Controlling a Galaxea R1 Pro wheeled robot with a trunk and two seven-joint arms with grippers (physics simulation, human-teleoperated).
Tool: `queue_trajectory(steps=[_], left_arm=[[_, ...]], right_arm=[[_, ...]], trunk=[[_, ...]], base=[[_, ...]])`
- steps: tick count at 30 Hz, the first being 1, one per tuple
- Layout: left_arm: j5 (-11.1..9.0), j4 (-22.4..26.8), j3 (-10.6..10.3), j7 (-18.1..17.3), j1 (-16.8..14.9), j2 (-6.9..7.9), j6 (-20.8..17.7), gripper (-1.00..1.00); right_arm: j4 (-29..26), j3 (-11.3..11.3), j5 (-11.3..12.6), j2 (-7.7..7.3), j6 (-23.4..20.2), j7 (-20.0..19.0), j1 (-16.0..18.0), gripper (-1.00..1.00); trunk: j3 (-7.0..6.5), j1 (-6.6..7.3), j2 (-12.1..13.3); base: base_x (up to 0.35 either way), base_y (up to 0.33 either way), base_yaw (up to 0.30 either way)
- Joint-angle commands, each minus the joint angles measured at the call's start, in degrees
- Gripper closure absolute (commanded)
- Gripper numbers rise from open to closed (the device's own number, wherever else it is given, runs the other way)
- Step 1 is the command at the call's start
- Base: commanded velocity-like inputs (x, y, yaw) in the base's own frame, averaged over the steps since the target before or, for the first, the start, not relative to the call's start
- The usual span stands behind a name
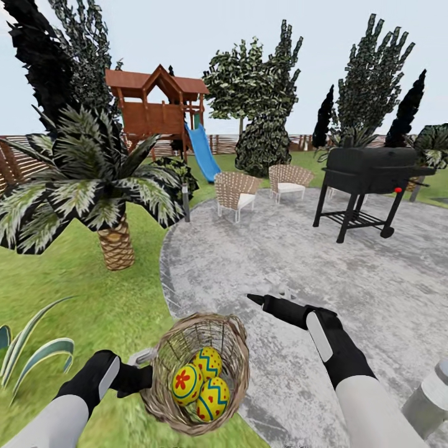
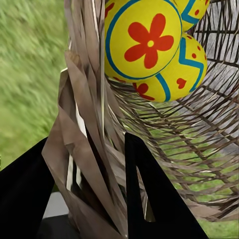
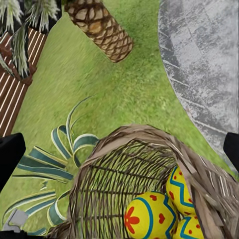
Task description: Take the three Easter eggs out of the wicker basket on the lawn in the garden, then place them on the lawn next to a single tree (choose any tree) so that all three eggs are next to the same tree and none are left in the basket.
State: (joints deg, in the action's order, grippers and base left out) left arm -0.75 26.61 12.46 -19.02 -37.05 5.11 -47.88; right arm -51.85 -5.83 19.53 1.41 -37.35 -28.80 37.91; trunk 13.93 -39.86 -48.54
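Note:
My left gripper (image 1: 142, 368) is shut on the rim wall of the wicker basket (image 1: 233, 348), which tilts over the lawn (image 1: 81, 292) at the patio's edge. In the left wrist view the woven wall (image 2: 89, 149) sits pinched between the gripper's black fingers (image 2: 154, 199). Three Easter eggs lie inside: a flowered one (image 1: 186, 383), one behind it (image 1: 208, 361) and one in front (image 1: 214, 398). My right gripper (image 1: 270, 297) hovers open just right of the basket and above it, looking down into it (image 3: 134, 164). A tree (image 1: 246, 78) with a grey trunk stands far behind.
A small palm (image 1: 116, 246) grows on the grass ahead left, and a striped-leaf plant (image 1: 31, 348) is at my near left. The grey patio (image 1: 348, 286) holds two wicker chairs (image 1: 236, 190) and a black grill (image 1: 367, 171). A playhouse with a blue slide (image 1: 202, 149) stands at the back.

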Motion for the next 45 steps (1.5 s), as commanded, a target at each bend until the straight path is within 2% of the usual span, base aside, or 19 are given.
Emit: queue_trajectory(steps=[1, 14, 17, 19, 21, 22, 24, 45], left_arm=[[-1.09, 0.11, 0.37, -0.14, -0.04, -0.02, -0.54, 1.0], [-1.01, 0.11, 0.29, 0.01, -0.04, 0.01, -0.3, 1.0], [-0.97, 0.11, 0.29, 0.06, -0.04, 0.0, -0.41, 1.0], [-0.85, 0.11, 0.29, 0.16, -0.04, 0.04, -0.33, 1.0], [-0.69, 0.11, 0.23, 0.42, -0.04, -0.17, -0.33, 1.0], [-0.64, 0.11, 0.22, 0.49, -0.04, -0.22, -0.35, 1.0], [-0.64, 0.11, 0.2, 0.54, -0.04, -0.09, -0.3, 1.0], [-0.65, 0.11, 0.2, 0.47, -0.04, -0.01, -0.1, 1.0]], right_arm=[[0.02, -0.23, 0.16, 0.08, -0.44, -0.12, 0.06, -1.0], [0.21, -0.43, 0.16, -0.12, -0.61, -0.04, 0.06, -1.0], [2.03, -0.74, 0.16, -0.19, -0.61, -0.03, 0.06, -1.0], [5.49, -1.9, 0.09, -0.5, 0.22, -0.05, 0.06, -1.0], [7.31, -5.6, -0.04, -0.8, 1.71, -0.07, 0.06, -1.0], [8.21, -6.63, -0.1, -0.84, 2.22, -0.09, 0.06, -1.0], [9.08, -7.49, -0.07, -0.91, 2.76, -0.11, 0.06, -1.0], [9.58, -7.79, -0.02, -0.89, 3.17, -0.12, 0.09, -1.0]], trunk=[[-0.15, 0.24, 0.35], [-3.03, 3.09, 5.56], [-3.7, 3.75, 6.77], [-4.14, 4.19, 7.57], [-4.59, 4.63, 8.37], [-4.81, 4.85, 8.77], [-5.26, 5.29, 9.57], [-9.9, 9.9, 18.0]], base=[[-0.101, 0.0, -0.26], [-0.009, 0.0, -0.26], [0.0, 0.0, -0.26], [-0.039, 0.0, -0.26], [-0.198, 0.0, -0.26], [-0.255, 0.0, -0.259], [-0.112, 0.0, -0.258], [-0.004, 0.0, -0.213]])
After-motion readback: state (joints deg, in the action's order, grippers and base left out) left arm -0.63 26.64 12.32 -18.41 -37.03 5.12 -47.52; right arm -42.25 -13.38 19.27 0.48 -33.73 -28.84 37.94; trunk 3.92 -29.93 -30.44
